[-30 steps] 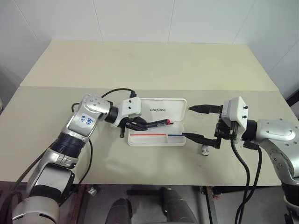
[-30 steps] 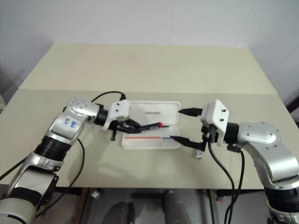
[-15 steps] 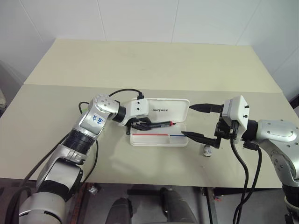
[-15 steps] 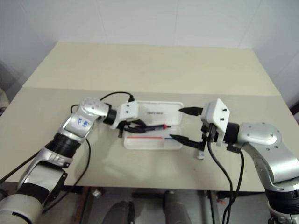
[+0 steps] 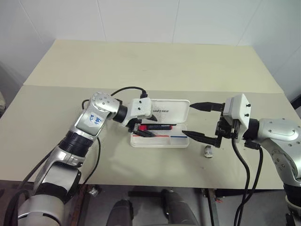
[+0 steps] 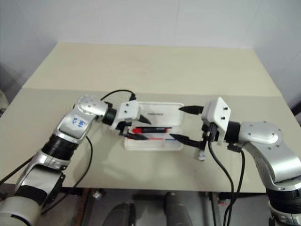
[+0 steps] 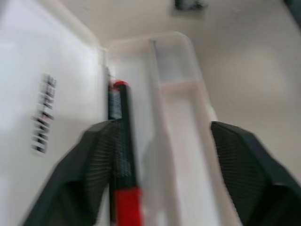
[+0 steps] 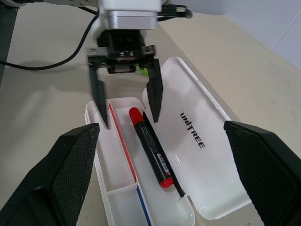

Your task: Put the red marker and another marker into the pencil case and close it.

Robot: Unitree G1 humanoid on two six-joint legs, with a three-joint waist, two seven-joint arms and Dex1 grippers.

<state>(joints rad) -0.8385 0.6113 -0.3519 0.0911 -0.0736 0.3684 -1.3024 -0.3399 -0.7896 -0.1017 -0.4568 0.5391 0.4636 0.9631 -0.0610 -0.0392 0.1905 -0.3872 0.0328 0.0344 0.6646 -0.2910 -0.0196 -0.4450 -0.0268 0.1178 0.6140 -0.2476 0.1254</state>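
Fingers of the left gripper (image 8: 127, 101) are standing spread wide over the near end of the pencil case (image 5: 160, 123), gripping nothing. Lying directly beneath and between them is the red marker (image 8: 150, 146), which is resting loose in the tray of the case, close along the hinge side, its length running away from the left gripper toward the far end of the tray. Just past the fingers on one side, the open lid (image 8: 197, 141) is lying flat on the table (image 5: 141, 70), its dark logo facing up; on the other side, the red and blue stripes are running along the tray. Behind the left gripper, a sliver of light green is showing, too hidden to identify. Facing it from the case's other end, the right gripper (image 5: 197, 121) is hovering with its fingers parted as wide, empty as well.
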